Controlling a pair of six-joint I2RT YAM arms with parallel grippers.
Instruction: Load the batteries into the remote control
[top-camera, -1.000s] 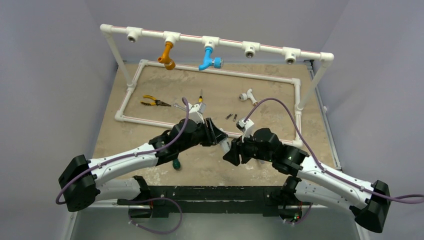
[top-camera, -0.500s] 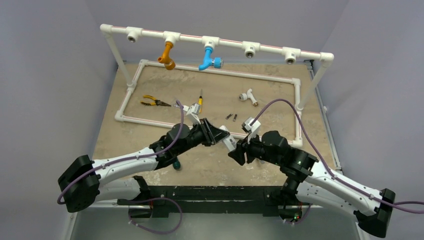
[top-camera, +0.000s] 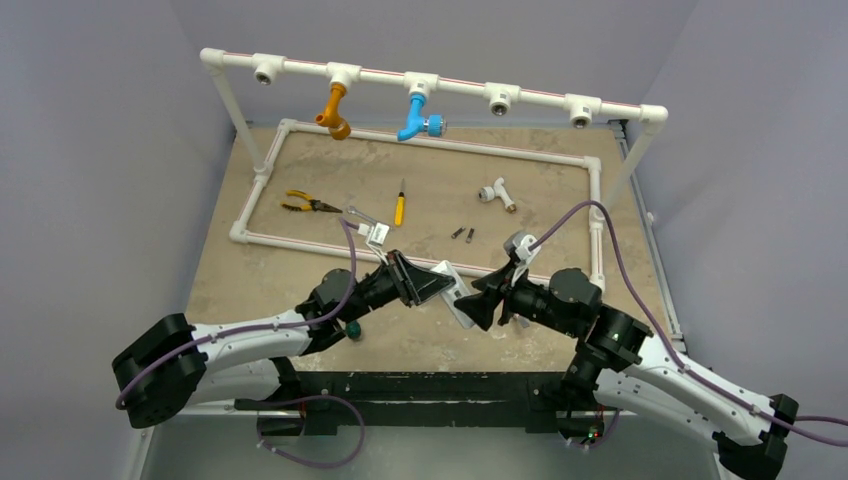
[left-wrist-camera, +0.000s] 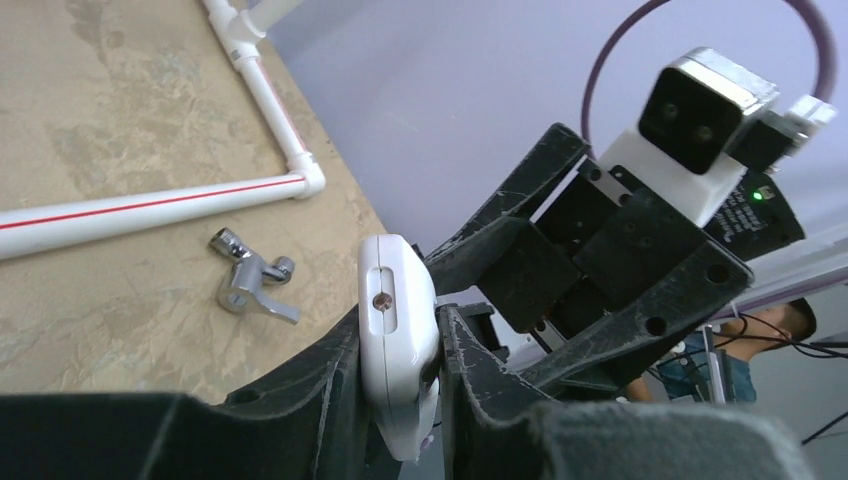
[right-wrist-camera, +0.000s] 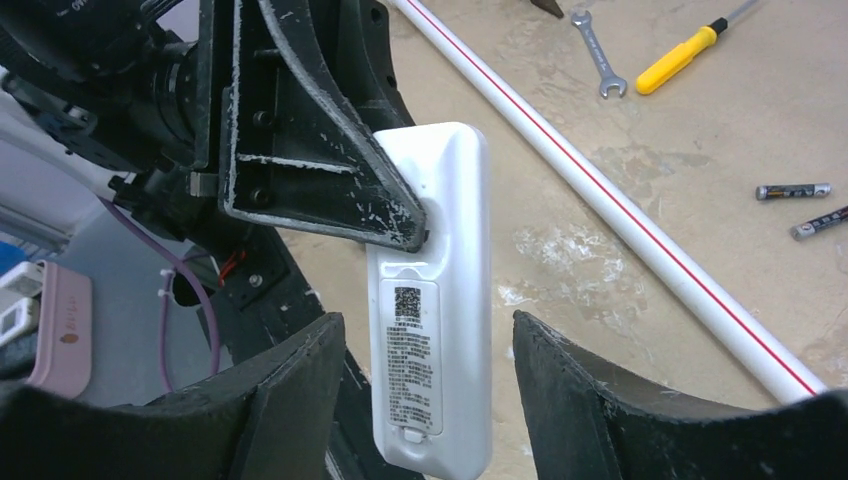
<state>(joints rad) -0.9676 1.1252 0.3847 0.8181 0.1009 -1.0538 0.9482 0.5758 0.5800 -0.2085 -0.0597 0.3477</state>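
My left gripper (top-camera: 438, 283) is shut on the white remote control (top-camera: 457, 292) and holds it above the table. In the left wrist view, the remote (left-wrist-camera: 396, 325) is clamped edge-on between the fingers (left-wrist-camera: 330, 390). My right gripper (top-camera: 480, 300) is open. In its wrist view its jaws stand either side of the remote's lower end (right-wrist-camera: 435, 340) without touching. The remote's back faces that camera, with a labelled cover closed. Two dark batteries (top-camera: 463, 234) lie inside the pipe frame, also in the right wrist view (right-wrist-camera: 792, 190).
A white PVC pipe frame (top-camera: 438, 146) lies on the table, its near rail (right-wrist-camera: 640, 215) below the grippers. Inside lie a yellow-handled screwdriver (top-camera: 399, 209), pliers (top-camera: 303, 204), a wrench (right-wrist-camera: 597, 54) and a white pipe tee (top-camera: 494, 191). A silver tap fitting (left-wrist-camera: 248, 284) lies outside.
My left gripper has raised the remote a little. My right arm has risen, its open jaws now either side of the remote's end.
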